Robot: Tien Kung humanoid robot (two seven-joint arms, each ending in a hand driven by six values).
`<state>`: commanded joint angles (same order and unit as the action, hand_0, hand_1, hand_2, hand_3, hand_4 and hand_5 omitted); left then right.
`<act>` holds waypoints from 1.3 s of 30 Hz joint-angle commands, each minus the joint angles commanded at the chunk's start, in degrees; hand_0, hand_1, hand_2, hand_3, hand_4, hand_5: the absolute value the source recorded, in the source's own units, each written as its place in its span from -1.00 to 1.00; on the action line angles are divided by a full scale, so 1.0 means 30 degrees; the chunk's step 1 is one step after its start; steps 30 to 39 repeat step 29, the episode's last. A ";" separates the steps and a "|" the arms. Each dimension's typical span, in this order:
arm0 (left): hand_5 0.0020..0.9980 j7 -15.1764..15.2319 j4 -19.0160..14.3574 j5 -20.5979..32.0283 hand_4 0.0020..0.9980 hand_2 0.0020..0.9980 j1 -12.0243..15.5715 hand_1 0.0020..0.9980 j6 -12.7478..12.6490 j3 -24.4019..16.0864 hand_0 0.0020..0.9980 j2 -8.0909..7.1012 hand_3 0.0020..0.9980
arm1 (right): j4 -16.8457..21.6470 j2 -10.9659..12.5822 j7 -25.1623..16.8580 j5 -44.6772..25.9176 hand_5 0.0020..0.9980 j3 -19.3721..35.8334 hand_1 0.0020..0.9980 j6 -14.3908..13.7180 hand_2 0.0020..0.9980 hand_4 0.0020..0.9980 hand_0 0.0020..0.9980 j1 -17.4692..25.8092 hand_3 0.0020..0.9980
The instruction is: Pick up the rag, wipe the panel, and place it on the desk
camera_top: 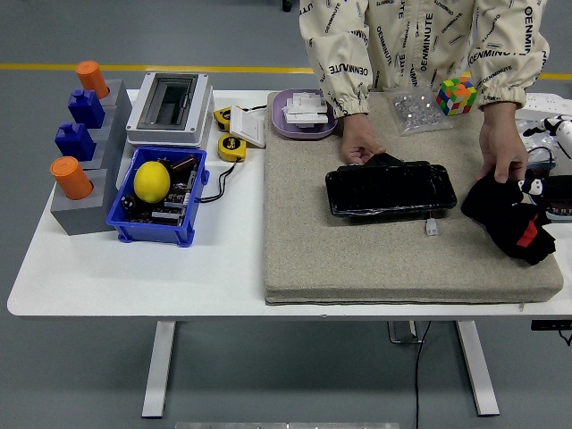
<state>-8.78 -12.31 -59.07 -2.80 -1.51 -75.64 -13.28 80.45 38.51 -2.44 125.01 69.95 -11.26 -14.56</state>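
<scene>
Far left of the frame there's a grey block stand with orange and blue pegs (79,147) and a blue plastic bin (157,231) with a yellow lemon (152,180) in it, all on the white table (134,277). Mid-frame, the glossy black rectangular panel (390,189) lies on the beige felt mat (357,259), with a person's hand (359,143) at its top edge. At the right edge, the crumpled black rag with a red patch (511,214) is on the mat under the person's other hand (503,158), and the robot's right hand (547,188) is just beside it, but I honestly can't tell if it's gripping.
</scene>
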 joint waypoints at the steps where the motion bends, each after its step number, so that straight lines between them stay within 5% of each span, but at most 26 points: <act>1: -0.12 0.0000 0.0001 -0.0010 0.27 0.27 -0.0004 0.27 0.0000 -0.0015 0.21 0.0000 0.12 | 0.0087 0.0098 -0.0192 0.0196 0.07 0.0074 0.23 -0.0102 0.35 1.00 0.25 0.0106 0.30; 15: -0.12 0.0009 -0.0047 -0.0008 0.27 0.27 -0.0129 0.27 0.0008 -0.0008 0.21 0.0036 0.12 | -0.0435 -0.0001 -0.1969 0.1586 0.03 0.0873 0.24 -0.2093 0.35 1.00 0.26 0.0606 0.28; 29: -0.12 0.0006 -0.0036 -0.0045 0.27 0.27 -0.0107 0.27 0.0011 -0.0110 0.21 0.0061 0.12 | -0.1305 -0.0360 -0.1099 -0.9434 0.01 0.1491 0.23 0.1078 0.35 1.00 0.25 0.1043 0.22; 39: -0.12 0.0006 -0.0036 -0.0045 0.27 0.27 -0.0107 0.27 0.0011 -0.0110 0.21 0.0061 0.12 | -0.1305 -0.0360 -0.1099 -0.9434 0.01 0.1491 0.23 0.1078 0.35 1.00 0.25 0.1043 0.22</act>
